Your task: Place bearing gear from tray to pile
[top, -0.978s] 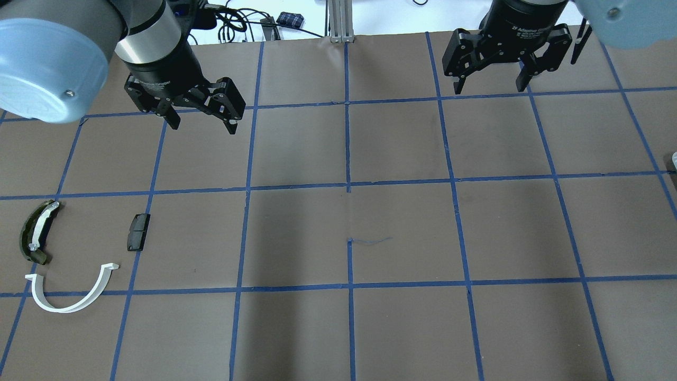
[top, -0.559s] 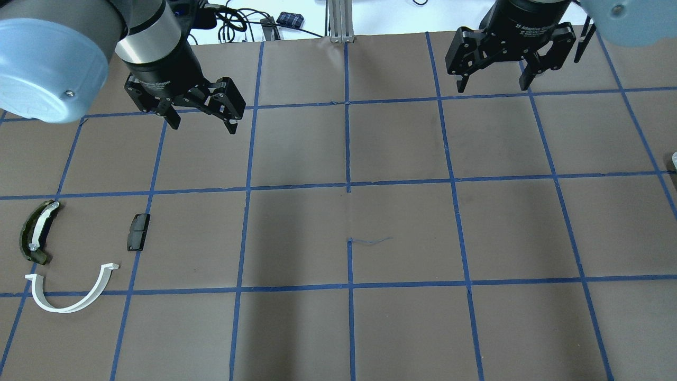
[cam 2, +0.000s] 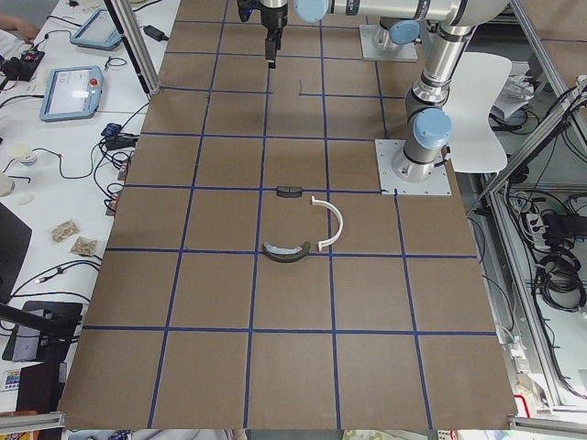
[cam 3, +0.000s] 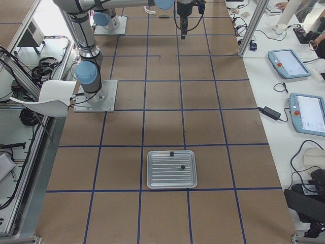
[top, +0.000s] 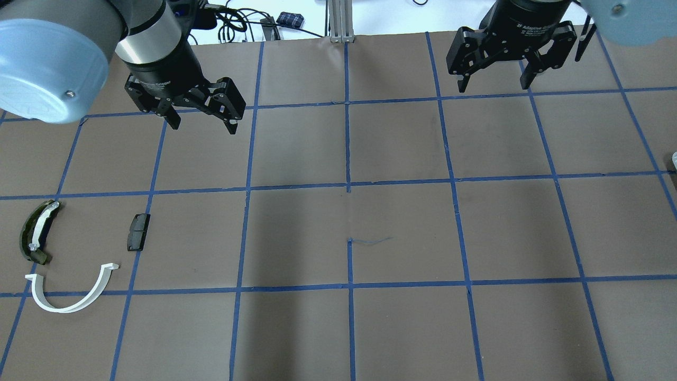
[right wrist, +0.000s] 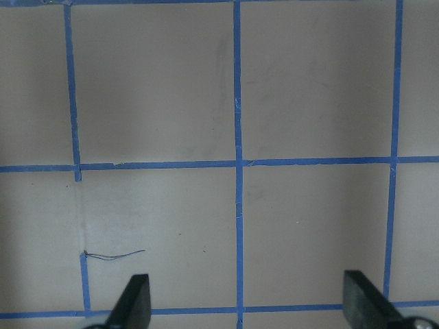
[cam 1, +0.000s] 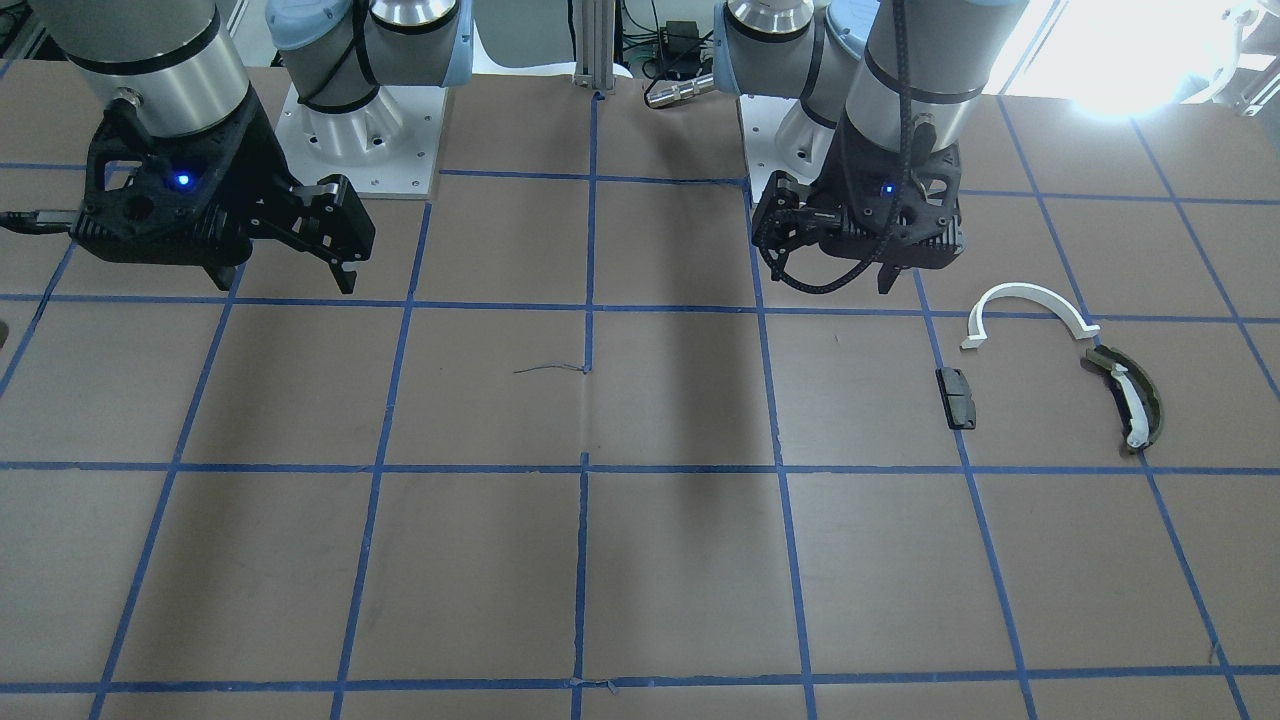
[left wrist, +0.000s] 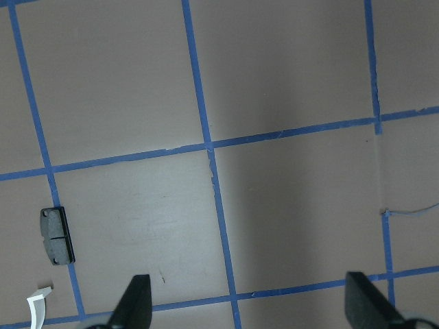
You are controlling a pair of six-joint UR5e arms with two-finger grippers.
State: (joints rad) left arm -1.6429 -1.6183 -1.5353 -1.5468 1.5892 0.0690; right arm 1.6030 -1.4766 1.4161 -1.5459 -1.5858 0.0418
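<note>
The pile lies on the table at my left: a white half-ring arc (top: 69, 296), an olive-green shoe with a white strip (top: 33, 233) and a small dark block (top: 137, 232). They also show in the front view: arc (cam 1: 1030, 297), shoe (cam 1: 1130, 398), block (cam 1: 958, 397). My left gripper (top: 203, 126) hangs open and empty, to the right of the pile. My right gripper (top: 494, 86) is open and empty at the far right. The ribbed metal tray (cam 3: 157, 175) shows only in the right side view, with two small dark parts (cam 3: 183, 166) on it; which is the bearing gear I cannot tell.
The table is brown paper with a blue tape grid (top: 348, 188). A thin loose thread (top: 370, 241) lies near the middle. Cables and a post (top: 338, 21) sit past the far edge. The arm bases (cam 1: 350, 130) stand at the robot's side.
My right gripper has shifted slightly to the right and toward the far edge. The left gripper and the pile have not moved.
</note>
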